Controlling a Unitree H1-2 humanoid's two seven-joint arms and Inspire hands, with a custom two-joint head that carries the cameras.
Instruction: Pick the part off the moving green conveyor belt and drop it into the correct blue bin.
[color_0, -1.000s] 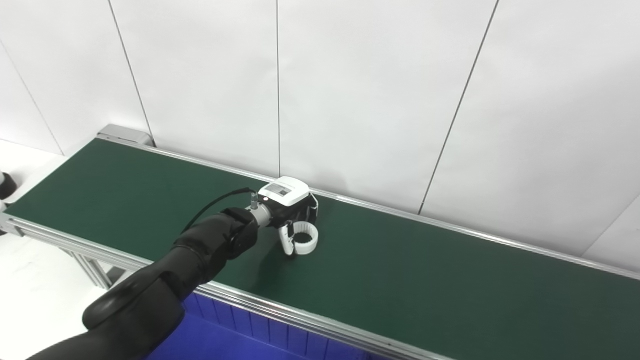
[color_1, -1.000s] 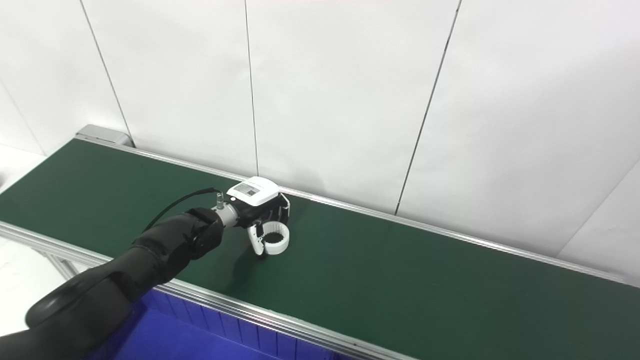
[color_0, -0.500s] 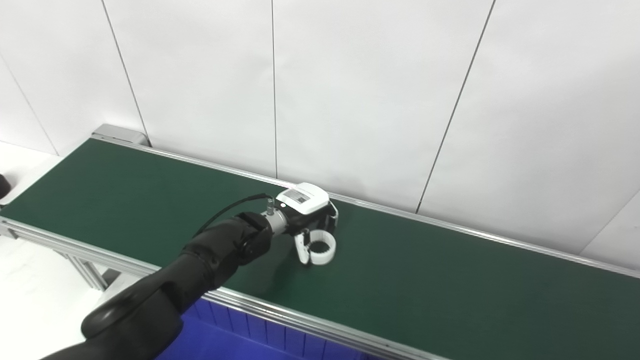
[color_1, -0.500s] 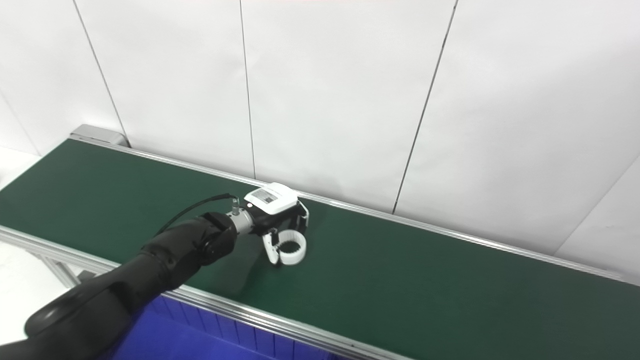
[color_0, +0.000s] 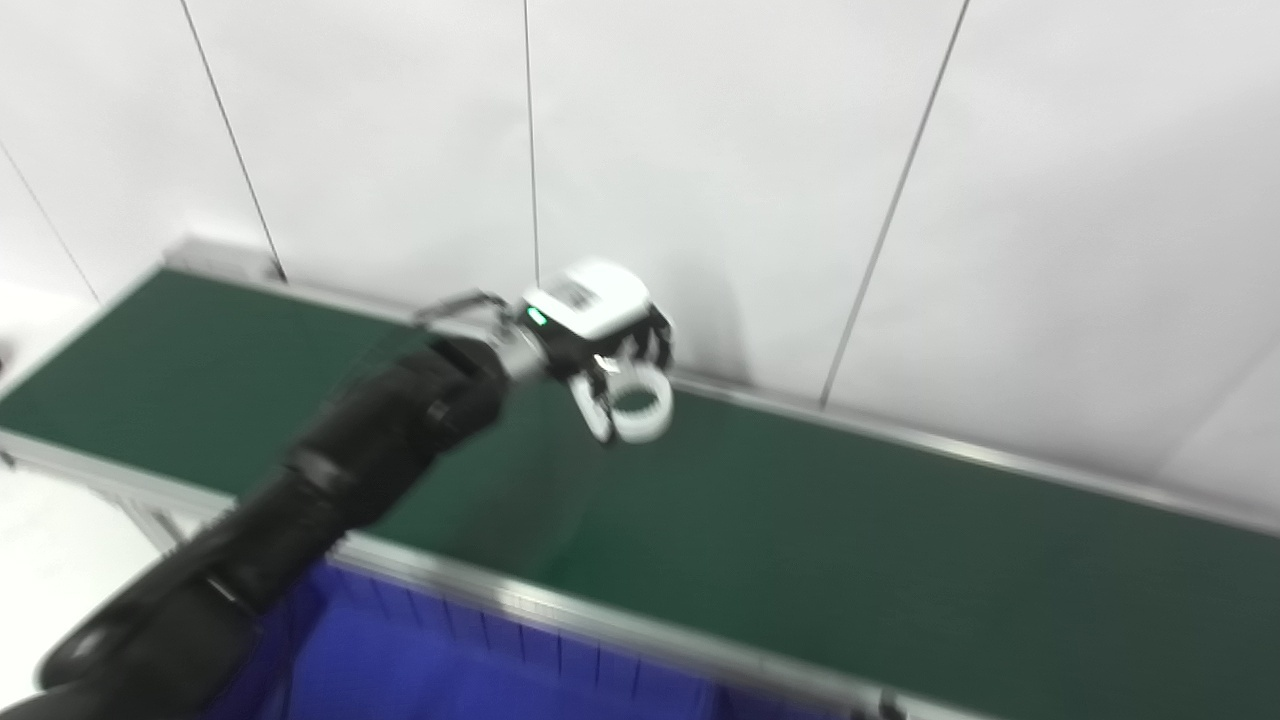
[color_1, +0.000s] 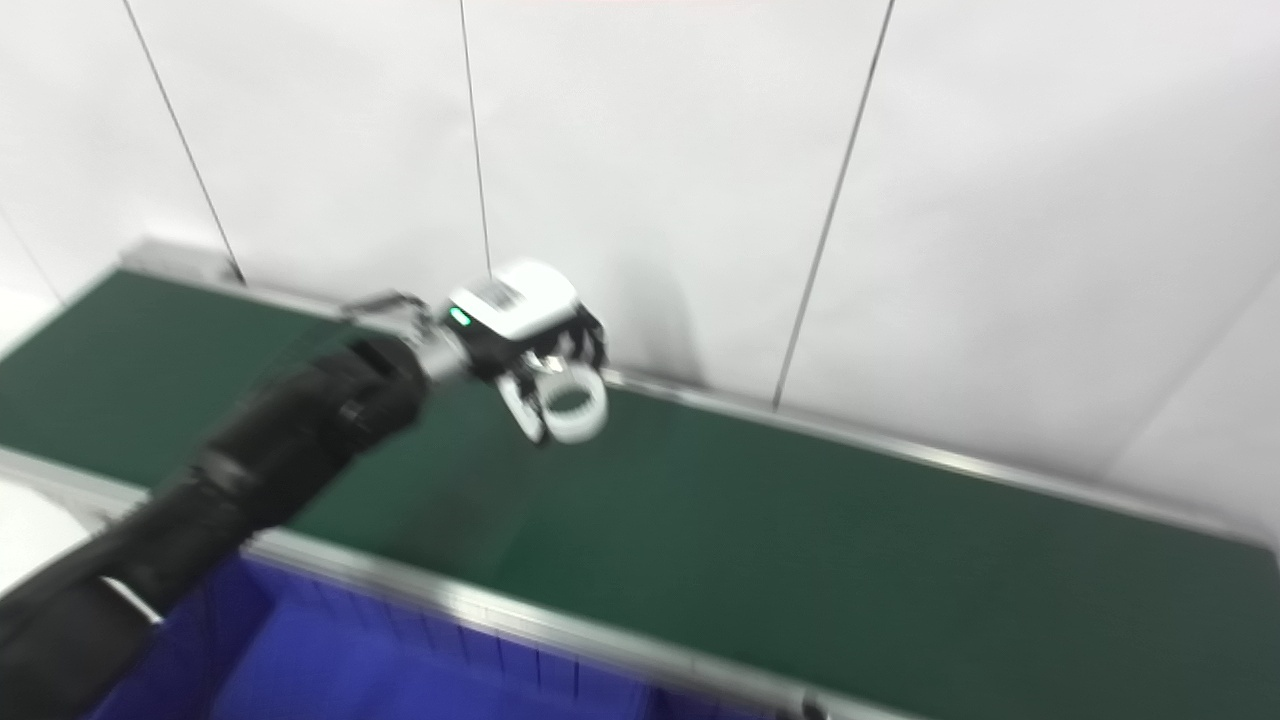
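Note:
My left hand (color_0: 600, 335) is shut on a white ring-shaped part (color_0: 640, 405) and holds it in the air above the green conveyor belt (color_0: 800, 530). The part also shows in the right eye view (color_1: 573, 402), hanging below the hand (color_1: 530, 330). The picture is blurred by motion. A blue bin (color_0: 480, 670) lies below the belt's near edge. Only the fingertips of my right hand are in view, at the bottom edge.
The belt's metal rail (color_0: 620, 625) runs along the near edge above the blue bin (color_1: 380, 660). A white panelled wall (color_0: 800, 200) stands right behind the belt.
My left hand has lifted the white ring off the belt and raised it. The camera has also shifted, showing more of the blue bin.

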